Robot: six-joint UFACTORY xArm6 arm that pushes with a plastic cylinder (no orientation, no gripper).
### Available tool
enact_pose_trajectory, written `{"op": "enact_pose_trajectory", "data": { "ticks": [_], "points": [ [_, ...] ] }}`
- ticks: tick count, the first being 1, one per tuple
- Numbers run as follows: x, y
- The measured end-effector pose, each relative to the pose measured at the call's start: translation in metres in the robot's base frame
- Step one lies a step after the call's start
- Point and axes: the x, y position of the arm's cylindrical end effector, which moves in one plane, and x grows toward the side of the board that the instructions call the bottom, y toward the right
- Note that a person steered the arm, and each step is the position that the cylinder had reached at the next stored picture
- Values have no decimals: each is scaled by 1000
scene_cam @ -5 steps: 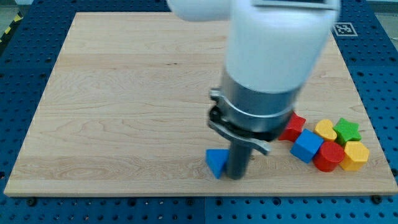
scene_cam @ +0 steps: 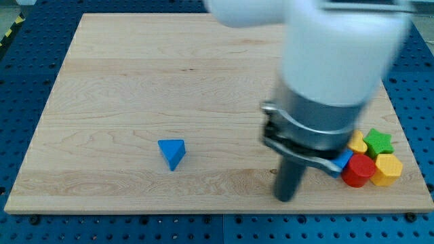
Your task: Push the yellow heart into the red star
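In the camera view, the arm is hanging over the right half of the board, its pale body and grey collar filling much of that side. The rod is reaching down from the collar, and my tip is sitting on bare wood near the view's bottom edge, well apart from the blue triangle lying to the view's left and just left of the cluster of blocks at the right. There are no fingers on this rod, so nothing is spreading or pinching; the tip is touching no block.

The cluster is lying by the board's right edge. A yellow block is peeking out beside the collar, its shape partly hidden, so whether it is the heart cannot be told. A green star is sitting just right of it. Below, a red block is touching another yellow block. A sliver of a blue block is showing under the collar. The red star is hiding behind the arm, if it is there at all.
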Motion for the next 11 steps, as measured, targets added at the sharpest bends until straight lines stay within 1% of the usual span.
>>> {"op": "enact_pose_trajectory", "data": {
  "ticks": [1,4,6,8,9,10,11],
  "points": [
    [8,67],
    [8,121],
    [5,125],
    [-46,125],
    [-64,125],
    [-73,125],
    [-73,120]
  ]
}}
